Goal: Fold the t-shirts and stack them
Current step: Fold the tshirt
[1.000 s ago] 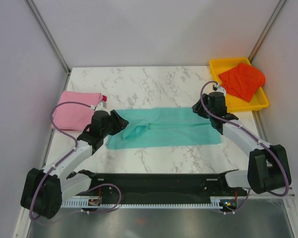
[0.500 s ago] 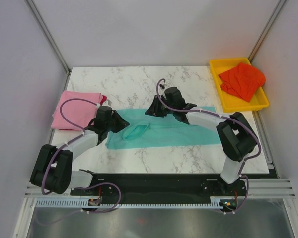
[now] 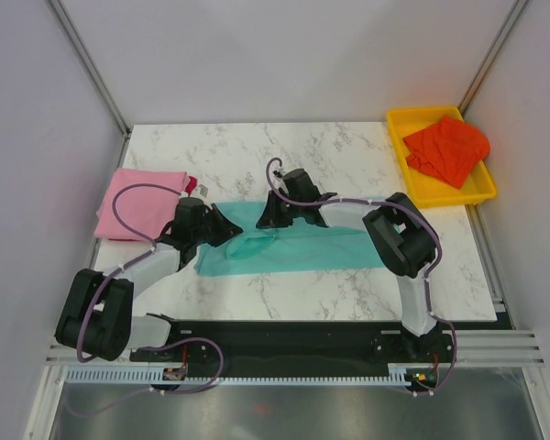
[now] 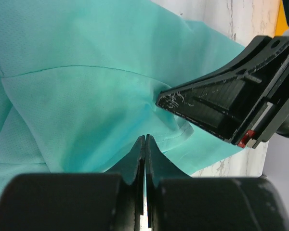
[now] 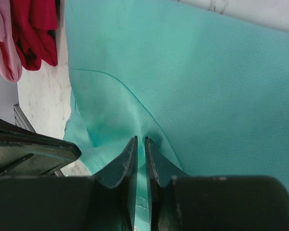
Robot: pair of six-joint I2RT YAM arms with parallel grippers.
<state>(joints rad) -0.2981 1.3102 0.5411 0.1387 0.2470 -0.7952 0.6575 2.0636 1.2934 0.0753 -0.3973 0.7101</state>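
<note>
left pincer (image 4: pixel 145 137) and right pincer (image 5: pixel 140 139) pinched shut, apparently on soft teal t-shirt (image 3: pixel 330 249) (finely knit).

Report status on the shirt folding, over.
Left fingers shut on teal cloth t-shirt, near its left end. Right fingers pinching same shirt, close beside. Folded pink cloth t-shirt lies apart, not in the way.

We see a plain teal t-shirt (image 3: pixel 312 246) with a finely dotted weave. The counter (image 3: pixel 257 151) is white marble veined with grey. One pink t-shirt (image 3: pixel 137 206) and one crimson t-shirt (image 5: pixel 36 29) are both plain. The orange-red t-shirt (image 3: pixel 447 149) is plain too, and the tray (image 3: pixel 449 195) is bright yellow. The left gripper (image 4: pixel 145 138) and right gripper (image 5: pixel 140 140) are black. The left arm (image 3: pixel 147 268) and right arm (image 3: pixel 348 213) are white with black joints.
</note>
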